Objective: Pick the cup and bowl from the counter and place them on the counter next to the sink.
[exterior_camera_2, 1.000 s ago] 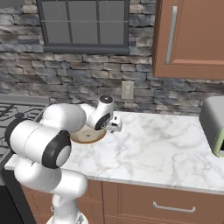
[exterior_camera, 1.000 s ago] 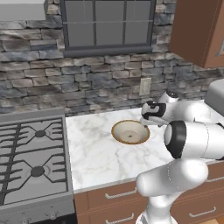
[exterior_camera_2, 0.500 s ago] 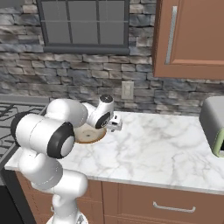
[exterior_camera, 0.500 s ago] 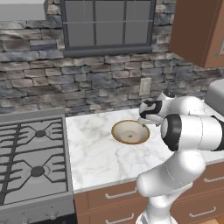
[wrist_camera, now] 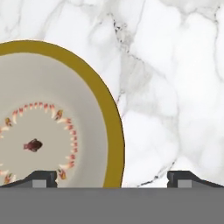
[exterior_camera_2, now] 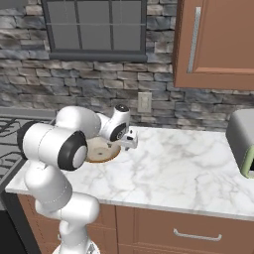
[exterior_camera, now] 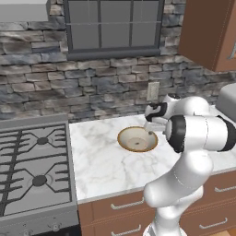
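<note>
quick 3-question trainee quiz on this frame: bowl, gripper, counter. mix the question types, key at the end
1. True or false: the gripper is shut on the bowl.
2. In the hand view, which part of the bowl lies between the fingertips? A) its golden-brown rim B) its centre mark C) none of it
3. Fill in: the bowl rests on the white marble ____, to the right of the gas stove.

Key
1. False: the jaws stand open, one fingertip over the bowl's inside and the other over bare marble.
2. A
3. counter
</note>
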